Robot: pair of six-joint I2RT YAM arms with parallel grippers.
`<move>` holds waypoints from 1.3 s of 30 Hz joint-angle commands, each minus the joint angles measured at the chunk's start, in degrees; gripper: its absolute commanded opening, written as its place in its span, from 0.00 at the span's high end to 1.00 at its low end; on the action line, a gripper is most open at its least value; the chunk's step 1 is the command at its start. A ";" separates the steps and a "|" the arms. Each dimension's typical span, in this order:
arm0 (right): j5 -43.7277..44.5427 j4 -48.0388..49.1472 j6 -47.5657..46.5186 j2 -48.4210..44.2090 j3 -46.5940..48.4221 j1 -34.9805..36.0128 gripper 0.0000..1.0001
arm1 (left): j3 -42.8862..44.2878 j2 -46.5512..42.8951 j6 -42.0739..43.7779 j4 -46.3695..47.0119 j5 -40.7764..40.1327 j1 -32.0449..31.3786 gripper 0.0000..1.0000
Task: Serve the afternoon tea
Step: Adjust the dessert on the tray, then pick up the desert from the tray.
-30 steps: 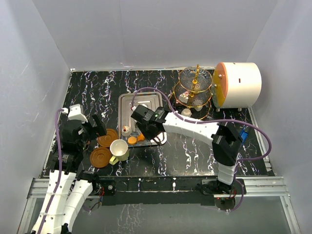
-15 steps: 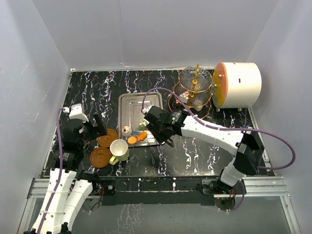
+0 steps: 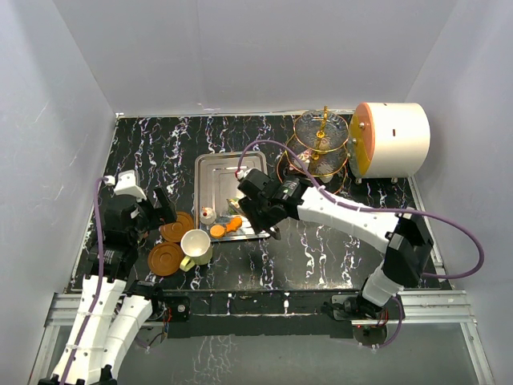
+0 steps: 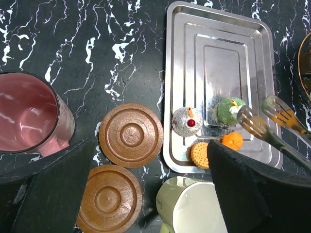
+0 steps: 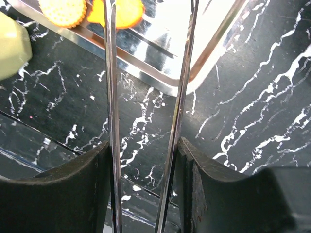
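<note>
Reaching across the table from the right, the right gripper [image 5: 143,145] is clenched on a pair of steel tongs [image 4: 247,116]; in its wrist view the two tong arms run up between its fingers, one against each inner face. The slotted tong tips stand parted over the near end of the rectangular steel tray [image 4: 218,29], with nothing between them. One tip lies just beside the green cake [image 4: 226,110], at its 3 o'clock; whether it touches cannot be told.

All four cakes sit at the tray's 6 o'clock end. The white cake with a red cherry [image 4: 187,121] is at 9 o'clock of the green one. The round yellow cake [image 4: 199,154] and the orange cake [image 4: 232,141] lie side by side along the near rim.

The left gripper [image 3: 158,210] hangs released, fingers spread wide, above the two brown saucers. The far saucer [image 4: 131,135] and the near saucer [image 4: 108,199] lie flat on the black marbled table [image 3: 313,257], close together, at 8 o'clock of the tray. The cream cup [image 4: 189,208] stands off the tray at its 7 o'clock, just beside the near saucer. The maroon cup [image 4: 26,116] is at 9 o'clock of the far saucer.

The three-tier glass stand with gold frame [image 3: 321,144] stands at 2 o'clock of the tray, just beside the big white cylinder with orange end [image 3: 393,140].
</note>
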 commanded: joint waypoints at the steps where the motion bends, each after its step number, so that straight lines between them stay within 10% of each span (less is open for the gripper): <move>1: -1.08 5.28 4.43 1.02 3.08 -0.02 0.53 | 1.46 0.40 0.66 0.26 0.39 -0.10 0.01; 24: 1.86 5.33 2.08 6.08 4.81 -0.94 0.64 | 1.44 0.71 0.57 0.20 0.19 -0.10 0.01; 39: 0.37 3.67 0.31 7.53 6.82 -1.63 0.53 | 1.41 0.95 0.57 0.20 0.20 -0.10 0.01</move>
